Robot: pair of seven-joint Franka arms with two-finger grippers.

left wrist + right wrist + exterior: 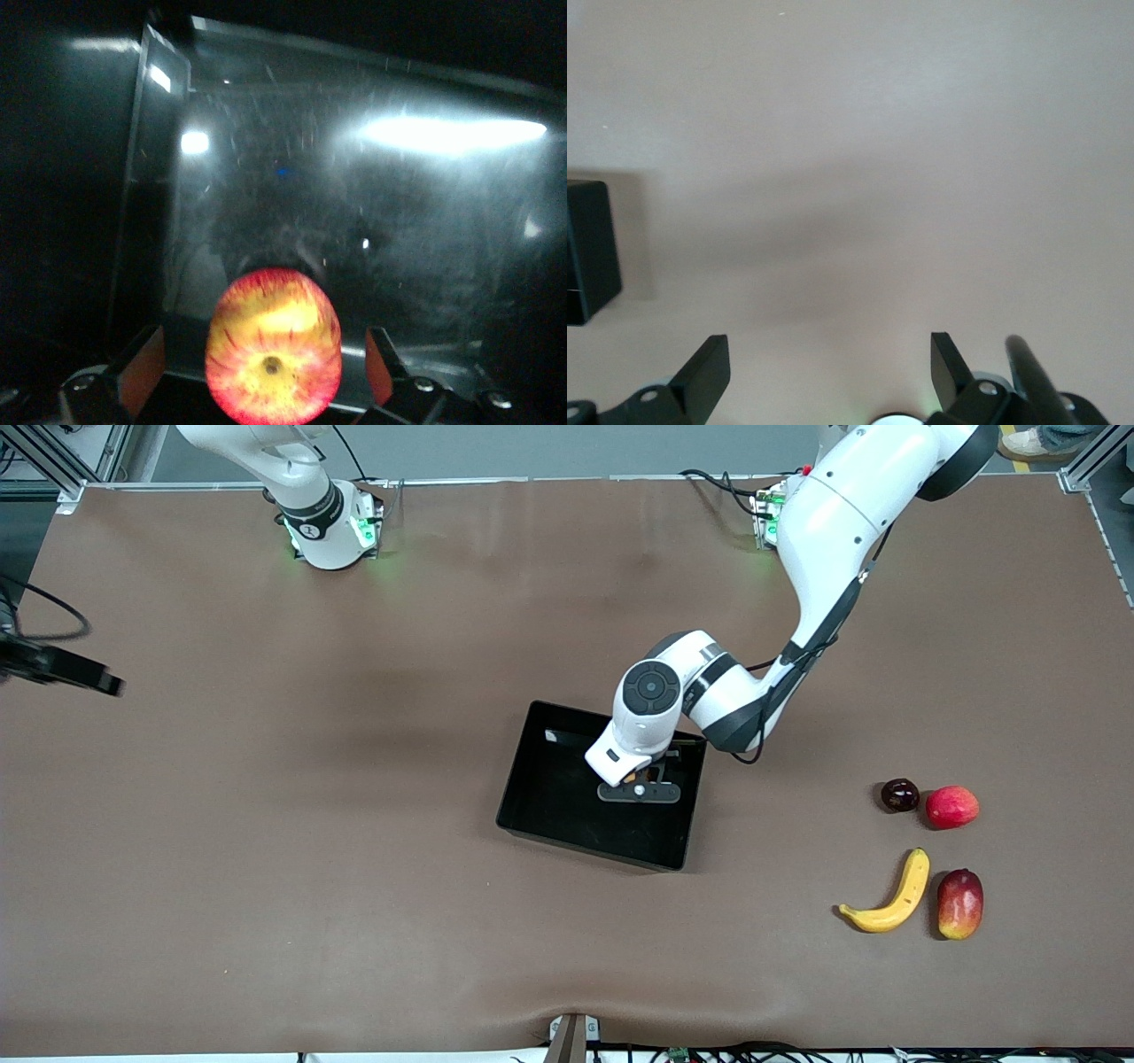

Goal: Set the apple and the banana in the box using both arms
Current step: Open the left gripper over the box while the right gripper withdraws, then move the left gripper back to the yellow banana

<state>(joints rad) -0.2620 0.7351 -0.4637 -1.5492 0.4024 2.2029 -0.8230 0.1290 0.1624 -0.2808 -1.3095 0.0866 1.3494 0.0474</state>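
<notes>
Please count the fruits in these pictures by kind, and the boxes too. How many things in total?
Apple: 1, between the open fingers of the left end effector, in the box
Banana: 1
Mango: 1
Pinkish-red round fruit: 1
Dark round fruit: 1
Box: 1
Total: 6

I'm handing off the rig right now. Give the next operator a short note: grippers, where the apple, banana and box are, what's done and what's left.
Left gripper: open, low inside the box, fingers clear of the apple on both sides.
Right gripper: open, empty, over bare table; that arm is moving.
Banana: on the table toward the left arm's end, beside the mango, nearer the front camera than the pinkish-red fruit and the dark fruit.
Done: apple released in the box.
Left: lift the left arm out, then box the banana.
</notes>
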